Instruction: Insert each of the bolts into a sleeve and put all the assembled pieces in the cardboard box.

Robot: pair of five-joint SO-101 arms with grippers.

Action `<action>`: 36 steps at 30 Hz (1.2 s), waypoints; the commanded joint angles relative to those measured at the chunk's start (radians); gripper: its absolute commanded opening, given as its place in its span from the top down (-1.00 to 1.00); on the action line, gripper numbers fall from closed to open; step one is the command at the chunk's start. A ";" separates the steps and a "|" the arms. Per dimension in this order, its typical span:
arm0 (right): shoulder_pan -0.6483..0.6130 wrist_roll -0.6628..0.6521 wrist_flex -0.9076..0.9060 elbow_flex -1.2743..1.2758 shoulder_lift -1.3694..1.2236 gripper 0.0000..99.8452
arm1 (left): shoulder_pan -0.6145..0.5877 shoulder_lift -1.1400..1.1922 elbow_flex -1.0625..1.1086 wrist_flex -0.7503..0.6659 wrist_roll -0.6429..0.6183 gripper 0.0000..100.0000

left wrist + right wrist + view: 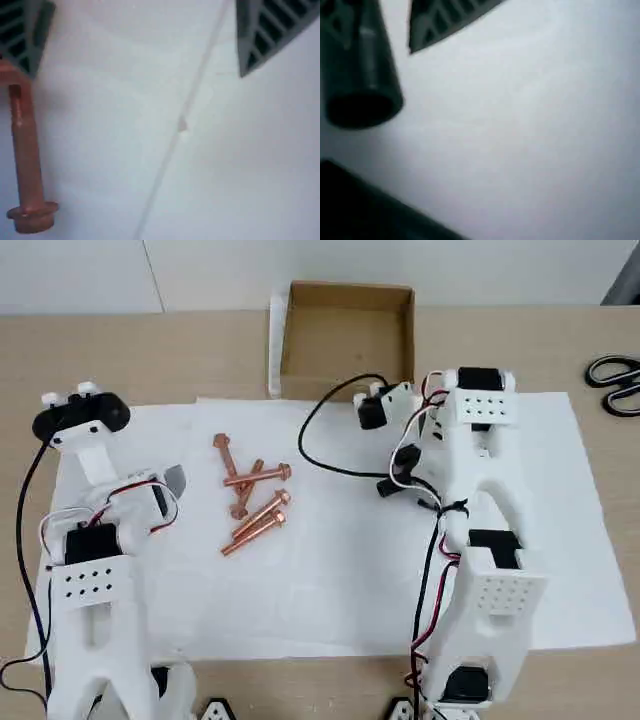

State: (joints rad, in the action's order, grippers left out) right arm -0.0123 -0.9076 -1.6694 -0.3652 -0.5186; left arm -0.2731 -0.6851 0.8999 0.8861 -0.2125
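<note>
Left gripper: jaws wide open above the white sheet, one bolt lying just beside a tip. Best centred across the shank before closing. Right gripper by a black sleeve; whether it grips cannot be told.

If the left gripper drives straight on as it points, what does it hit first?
The left gripper would likely meet the white paper sheet first, between its open fingers; the copper flanged bolt lies beside one finger.
</note>
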 commanded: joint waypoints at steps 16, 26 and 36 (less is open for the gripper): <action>-0.001 -0.106 -0.005 0.048 0.048 0.68 | 0.000 -0.009 -0.004 -0.018 0.005 0.51; -0.031 -0.112 0.007 0.063 -0.056 0.68 | 0.000 -0.009 -0.004 -0.018 0.005 0.51; -0.031 -0.112 0.007 0.063 -0.136 0.92 | 0.000 -0.009 -0.004 -0.018 0.005 0.51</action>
State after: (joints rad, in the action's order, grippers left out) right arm -0.0353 -1.0058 -1.6586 -0.3176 -0.6183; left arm -0.2731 -0.6851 0.8999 0.8861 -0.2125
